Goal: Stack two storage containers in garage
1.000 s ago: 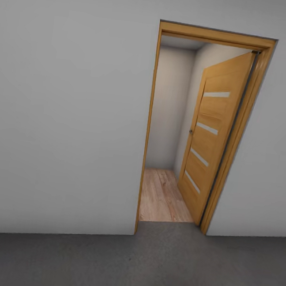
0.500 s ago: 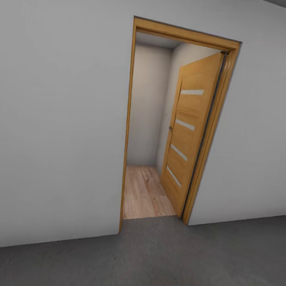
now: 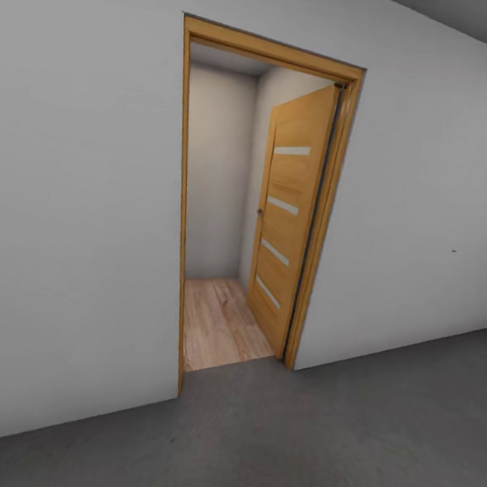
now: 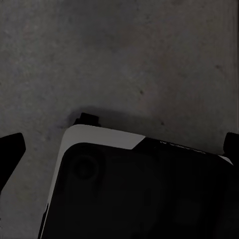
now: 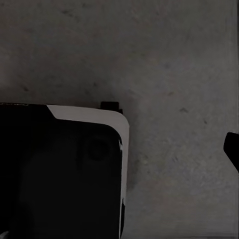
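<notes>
The two storage containers are out of view. I stand on the garage's dark grey speckled concrete floor [image 3: 311,448], facing its plain white wall [image 3: 74,201]. In the left wrist view my left gripper [image 4: 119,147] hangs open over the floor [image 4: 124,55]. Its black fingertips [image 4: 10,149] stand far apart at the picture's edges, with nothing between them but my own black-and-white base [image 4: 134,189]. In the right wrist view one black fingertip [image 5: 232,149] of my right gripper shows at the edge above the floor [image 5: 169,59], holding nothing.
A wood-framed doorway [image 3: 180,191] opens in the white wall. Its wooden door [image 3: 286,211] with pale slats is swung inward to the right. Beyond lies light wood plank flooring [image 3: 219,324] and a beige wall. Concrete floor stretches to the right along the wall.
The whole head view has swung to the right, so the doorway now sits further left in the picture and more wall shows on the right. The camera moved, not the door.
</notes>
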You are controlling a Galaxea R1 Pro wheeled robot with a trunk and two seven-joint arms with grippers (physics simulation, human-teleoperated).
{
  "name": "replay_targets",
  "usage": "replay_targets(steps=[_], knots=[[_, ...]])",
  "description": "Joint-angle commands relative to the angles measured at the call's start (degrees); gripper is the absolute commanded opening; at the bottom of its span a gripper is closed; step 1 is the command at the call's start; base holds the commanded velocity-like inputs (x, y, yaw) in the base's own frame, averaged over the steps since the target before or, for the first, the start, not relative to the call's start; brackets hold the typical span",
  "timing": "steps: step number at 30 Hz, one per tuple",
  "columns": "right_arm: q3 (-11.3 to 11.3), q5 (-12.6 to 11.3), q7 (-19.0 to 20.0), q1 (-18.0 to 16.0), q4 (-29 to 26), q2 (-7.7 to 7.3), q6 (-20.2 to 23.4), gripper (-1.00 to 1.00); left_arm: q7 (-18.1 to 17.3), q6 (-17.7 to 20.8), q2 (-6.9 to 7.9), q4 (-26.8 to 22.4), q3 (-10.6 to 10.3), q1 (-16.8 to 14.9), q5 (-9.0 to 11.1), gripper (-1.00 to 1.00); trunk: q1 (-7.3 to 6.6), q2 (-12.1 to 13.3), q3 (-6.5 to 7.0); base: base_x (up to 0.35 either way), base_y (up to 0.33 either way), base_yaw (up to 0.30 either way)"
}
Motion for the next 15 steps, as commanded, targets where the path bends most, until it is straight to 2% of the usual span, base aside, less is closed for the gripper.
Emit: replay_targets(steps=[1,5,9,15], knots=[[0.4,-0.2,0.2,-0.1,0.2,-0.03,-0.3,1.0,-0.2,-0.1,0.02,0.0,-0.2,0.0,0.5,1.0,0.02,-0.1,-0.17,0.0,0.0,-0.232],[0.4,0.0,0.2,-0.1,0.2,-0.05,-0.3,1.0,-0.2,-0.1,0.02,0.0,-0.2,0.0,0.5,1.0,0.02,-0.1,-0.35,0.0,0.0,-0.164],[0.5,0.4,0.1,-0.1,0.2,0.01,-0.3,1.0,-0.2,-0.1,0.02,0.0,-0.2,0.0,0.5,1.0,0.02,-0.1,-0.4,0.008,0.0,-0.043],[0.7,0.4,-0.5,-0.1,0.2,0.02,-0.3,1.0,-0.2,0.1,0.02,0.0,-0.2,0.0,0.4,1.0,0.02,-0.1,-0.41,0.212,0.0,-0.008]])
